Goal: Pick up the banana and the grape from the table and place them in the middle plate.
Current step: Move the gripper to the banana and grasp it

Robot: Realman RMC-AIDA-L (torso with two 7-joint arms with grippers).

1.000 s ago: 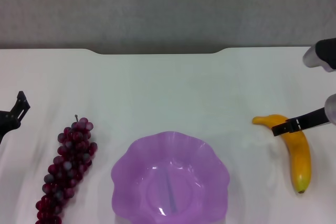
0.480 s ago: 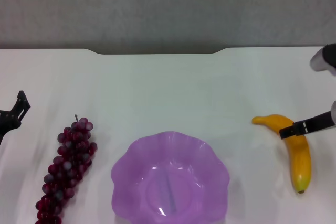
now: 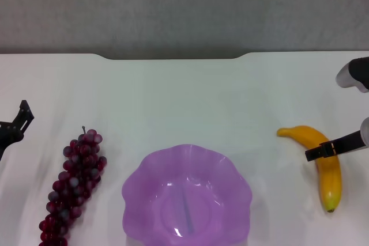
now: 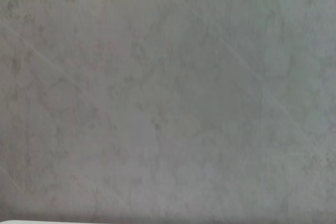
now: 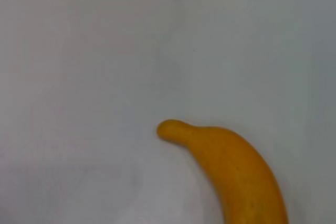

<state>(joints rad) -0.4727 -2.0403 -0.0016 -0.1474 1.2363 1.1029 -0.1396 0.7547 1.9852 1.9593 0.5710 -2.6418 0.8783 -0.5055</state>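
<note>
The banana (image 3: pixel 326 171) lies on the white table (image 3: pixel 184 102) at the right, its stem end pointing toward the middle plate; it also shows low in the right wrist view as the banana (image 5: pixel 236 166). My right gripper (image 3: pixel 335 145) reaches in from the right edge, and a thin dark part of it crosses over the banana's upper half. The grape (image 3: pixel 74 185) bunch lies at the left, stem pointing away from me. Between the two sits the middle plate (image 3: pixel 138 184), light purple with a wavy rim and nothing in it. My left gripper (image 3: pixel 16 124) sits at the left edge, apart from the grape.
A shallow dark notch (image 3: pixel 173 56) cuts the table's far edge, with a grey wall behind it. The left wrist view shows only that grey surface.
The dark part of my right gripper has slid a little toward me and to the right across the banana. The banana, the grape, the plate and the left arm are where they were.
</note>
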